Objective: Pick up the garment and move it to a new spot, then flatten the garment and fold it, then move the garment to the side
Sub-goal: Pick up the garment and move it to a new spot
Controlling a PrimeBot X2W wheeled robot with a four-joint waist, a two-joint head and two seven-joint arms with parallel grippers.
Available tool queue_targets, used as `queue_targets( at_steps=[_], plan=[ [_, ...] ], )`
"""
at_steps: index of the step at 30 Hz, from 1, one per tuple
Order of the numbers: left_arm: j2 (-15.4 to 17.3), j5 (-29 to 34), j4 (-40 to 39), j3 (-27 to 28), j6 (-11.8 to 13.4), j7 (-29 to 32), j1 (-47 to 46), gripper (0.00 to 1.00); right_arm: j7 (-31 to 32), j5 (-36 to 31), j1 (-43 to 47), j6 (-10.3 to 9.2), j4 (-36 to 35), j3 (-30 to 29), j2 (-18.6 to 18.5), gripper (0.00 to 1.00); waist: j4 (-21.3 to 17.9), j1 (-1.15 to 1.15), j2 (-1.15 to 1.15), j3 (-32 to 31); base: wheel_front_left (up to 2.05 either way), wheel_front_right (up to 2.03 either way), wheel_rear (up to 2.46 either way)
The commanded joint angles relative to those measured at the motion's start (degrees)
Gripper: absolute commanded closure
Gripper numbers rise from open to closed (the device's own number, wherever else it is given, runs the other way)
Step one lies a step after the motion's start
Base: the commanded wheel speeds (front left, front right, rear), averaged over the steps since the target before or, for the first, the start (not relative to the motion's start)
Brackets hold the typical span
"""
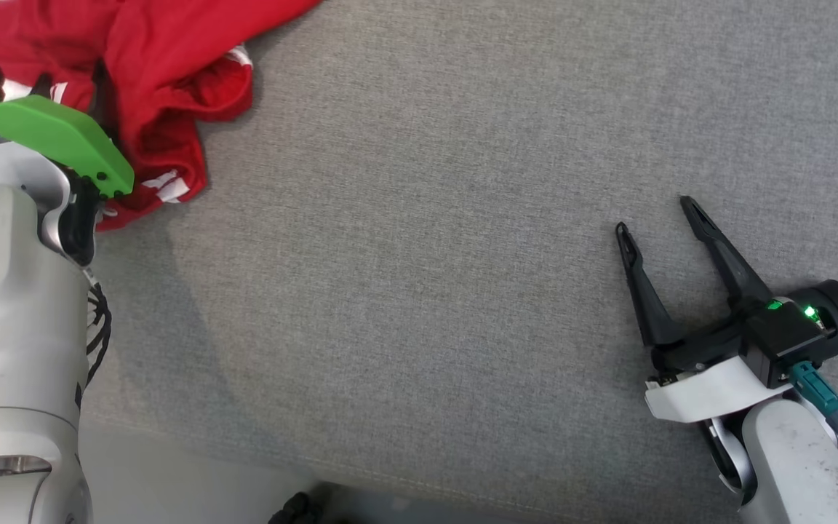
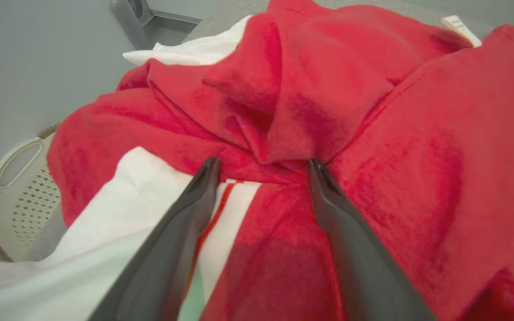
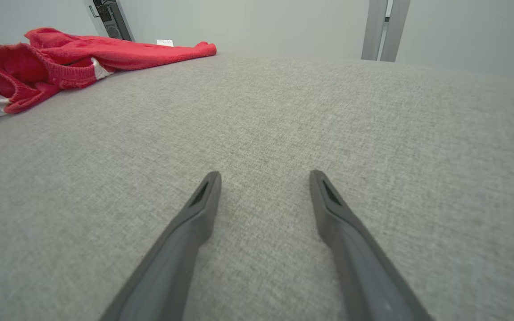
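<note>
The garment (image 1: 164, 65) is red with white stripes and lies crumpled at the far left of the grey fabric surface (image 1: 426, 255). My left arm, with its green wrist cover, reaches over it. In the left wrist view my left gripper (image 2: 263, 167) stands open, its fingertips pressed into a red fold of the garment (image 2: 373, 156) beside a white striped part. My right gripper (image 1: 655, 218) is open and empty low at the right, well away from the cloth. From the right wrist the garment (image 3: 69, 58) shows far off at the upper left, beyond the open right gripper (image 3: 265, 178).
A pale perforated laundry basket (image 2: 16, 187) sits beside the surface's edge, left in the left wrist view. Grey metal posts (image 3: 384, 29) stand past the far edge. The surface's front edge (image 1: 390, 480) runs along the bottom of the head view, pale floor below.
</note>
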Motion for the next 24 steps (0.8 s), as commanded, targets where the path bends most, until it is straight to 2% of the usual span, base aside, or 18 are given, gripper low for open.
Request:
queue_targets(
  at_steps=[1,3,4,5,6,16,24],
  plan=[
    [0.3,-0.89,1.2,-0.07,-0.13,0.21,-0.87,0.0,0.8,-0.02,0.56,-0.25,3.29,-1.43,-1.61,0.0,-0.78,0.0,0.0,1.29,0.0,0.0,0.0],
    [0.43,-1.05,2.61,-0.2,-0.14,-0.42,-1.01,0.0,0.86,0.01,0.26,-0.25,3.55,-1.49,-1.77,0.0,-0.76,0.0,0.0,1.57,0.0,0.0,0.0],
    [0.51,-1.07,3.26,-0.27,-0.14,-0.87,-0.98,0.05,0.89,0.03,0.14,-0.25,3.71,-1.49,-1.73,0.0,-0.79,0.0,0.0,1.6,0.0,0.0,0.0],
    [0.75,-0.9,3.77,-0.34,0.01,-1.56,-1.0,0.46,0.9,0.06,0.03,-0.26,3.83,-1.46,-1.64,0.0,-0.84,0.0,0.0,1.6,0.0,0.0,0.0],
    [1.14,-0.6,3.98,-0.32,0.52,-3.47,-1.12,0.98,0.9,0.09,-0.11,-0.26,3.98,-1.42,-1.48,0.0,-0.92,0.0,0.0,1.56,0.0,0.0,0.0],
    [3.43,-0.81,3.84,0.33,0.48,-12.8,-2.57,1.0,0.82,0.94,-0.5,-0.24,4.12,-0.78,1.04,0.0,-1.78,0.0,0.0,-1.46,0.0,0.0,0.0],
    [6.68,1.94,-5.18,-1.13,0.59,-14.95,-2.23,1.0,0.48,1.75,0.24,-0.17,4.46,0.76,4.34,0.0,-4.65,0.0,0.0,-8.87,0.0,0.0,0.0]
  ],
)
